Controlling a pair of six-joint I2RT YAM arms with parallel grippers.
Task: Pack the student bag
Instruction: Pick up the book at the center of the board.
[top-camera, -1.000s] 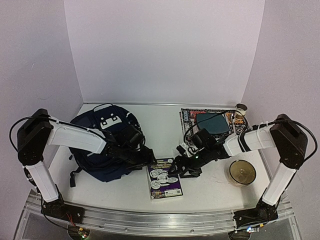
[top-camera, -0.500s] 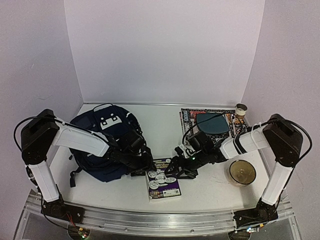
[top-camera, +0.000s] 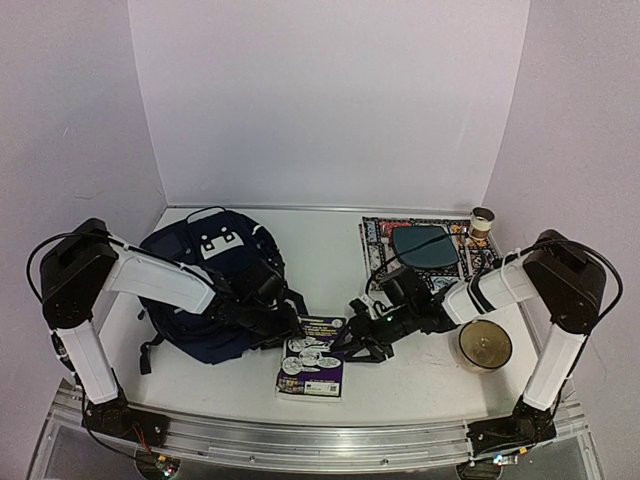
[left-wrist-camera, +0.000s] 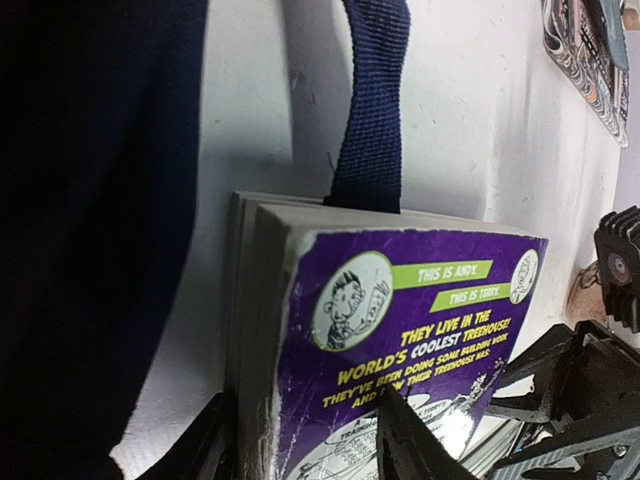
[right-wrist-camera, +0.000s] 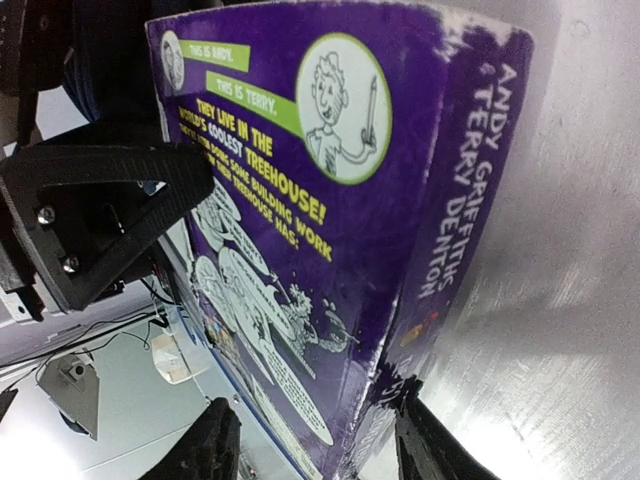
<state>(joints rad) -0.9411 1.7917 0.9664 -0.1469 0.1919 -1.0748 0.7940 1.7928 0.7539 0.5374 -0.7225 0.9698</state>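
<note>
Left arm reaches low across the front of the student bag (top-camera: 200, 285), forearm nearly level. The left gripper (top-camera: 291, 328) sits at the page-edge side of the paperback book (top-camera: 312, 358). In the left wrist view its fingers (left-wrist-camera: 205, 452) stand one on either side of the page block, clamped on it.

Right arm is folded in from the right, wrist low. The right gripper (top-camera: 350, 340) brackets the spine corner. I cannot tell from the wrist view whether both pads bite.

The purple cover reads "THIS IS ANDY.", "THIS IS TERRY." and "THEY LIVE IN THE WORLD'S COOLEST TREEHOUSE!". The spine reads "ANDY GRIFFITHS & TERRY DENTON".

The navy bag lies at the table's left, and its strap (left-wrist-camera: 372, 100) runs behind the book's top edge.

Since a second ago, both jaws have narrowed, the right gripper has slid left onto the book, and the book has shifted toward the bag and tipped up.
</note>
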